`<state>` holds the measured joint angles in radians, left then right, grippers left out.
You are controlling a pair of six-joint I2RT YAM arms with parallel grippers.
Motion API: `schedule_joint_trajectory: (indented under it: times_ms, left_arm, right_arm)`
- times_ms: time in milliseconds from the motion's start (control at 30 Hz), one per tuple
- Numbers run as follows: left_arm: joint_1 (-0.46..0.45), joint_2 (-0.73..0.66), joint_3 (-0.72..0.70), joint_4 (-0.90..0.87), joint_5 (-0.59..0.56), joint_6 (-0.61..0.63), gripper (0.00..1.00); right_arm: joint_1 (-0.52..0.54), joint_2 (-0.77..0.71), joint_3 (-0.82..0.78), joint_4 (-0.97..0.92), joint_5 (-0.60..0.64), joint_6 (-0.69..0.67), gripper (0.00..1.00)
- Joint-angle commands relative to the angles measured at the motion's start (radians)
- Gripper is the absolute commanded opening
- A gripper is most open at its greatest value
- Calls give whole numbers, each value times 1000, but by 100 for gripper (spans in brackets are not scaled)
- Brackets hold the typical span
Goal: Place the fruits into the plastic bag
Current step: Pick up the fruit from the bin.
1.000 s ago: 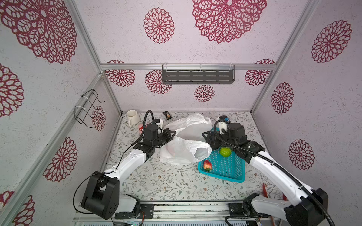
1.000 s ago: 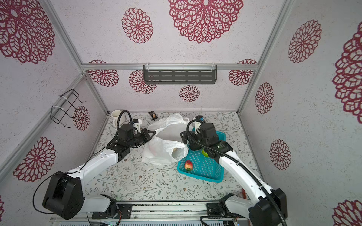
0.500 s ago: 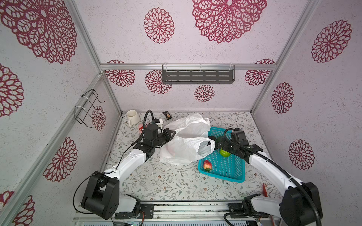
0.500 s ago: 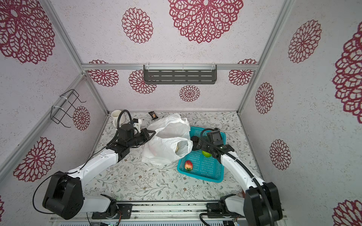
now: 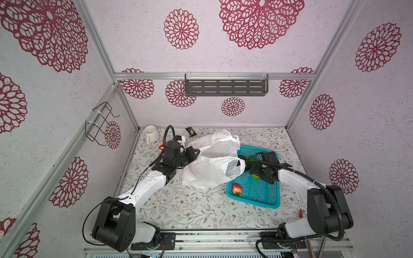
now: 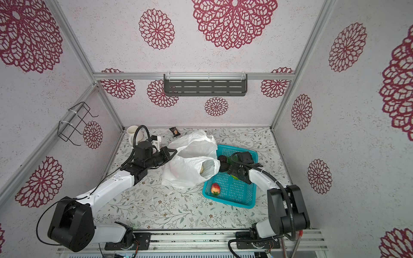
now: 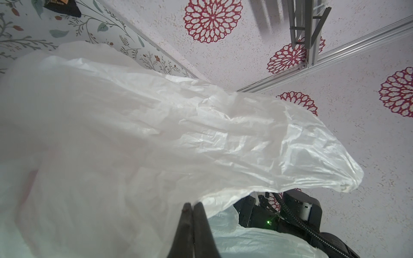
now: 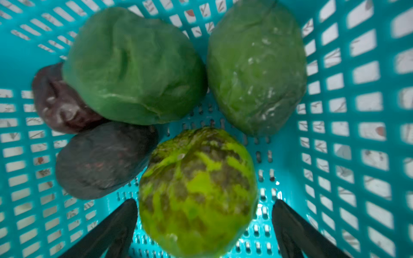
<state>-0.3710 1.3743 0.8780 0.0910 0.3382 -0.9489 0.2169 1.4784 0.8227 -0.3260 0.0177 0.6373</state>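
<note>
Bright, diffuse light is filling both top views, casting faint shadows. The thin white plastic bag (image 7: 156,134) is blurring near the left wrist lens; the mottled green round fruit (image 8: 196,192) is looking soft.

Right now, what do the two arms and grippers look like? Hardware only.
Both alike: the left arm and right arm have white shells with bulky black joints. Ribbed black cables loop over the wrists. The left gripper and right gripper have slim, tapered black fingers. No lettering I can make out.

The plastic bag (image 5: 207,172) is thin and crinkly, the basket (image 5: 257,192) smooth moulded plastic.
</note>
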Motion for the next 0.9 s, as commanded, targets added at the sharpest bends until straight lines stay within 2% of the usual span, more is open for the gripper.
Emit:
schedule_joint_trajectory:
  times_ms: [0, 233, 333, 500, 667, 767, 867]
  left_arm:
    - [-3, -18, 18, 5, -13, 15, 0]
    - [-3, -17, 22, 0, -3, 18, 0]
    - [-2, -17, 24, -8, -3, 25, 0]
    - [-3, -12, 34, -20, 1, 39, 0]
    - [-3, -5, 39, -20, 4, 48, 0]
    - [-4, 1, 44, -18, 11, 49, 0]
    - [-5, 5, 44, -14, 13, 49, 0]
  right_arm:
    - [-14, 26, 29, 24, -22, -12, 91]
    - [-14, 11, 30, 27, -26, -26, 62]
    - [-12, -37, 42, 2, -30, -48, 56]
    - [21, -170, 89, -33, -81, -133, 53]
    - [83, -283, 136, 8, -291, -233, 53]
    - [153, -291, 169, 49, -378, -248, 53]
    - [234, -238, 211, 97, -444, -251, 54]
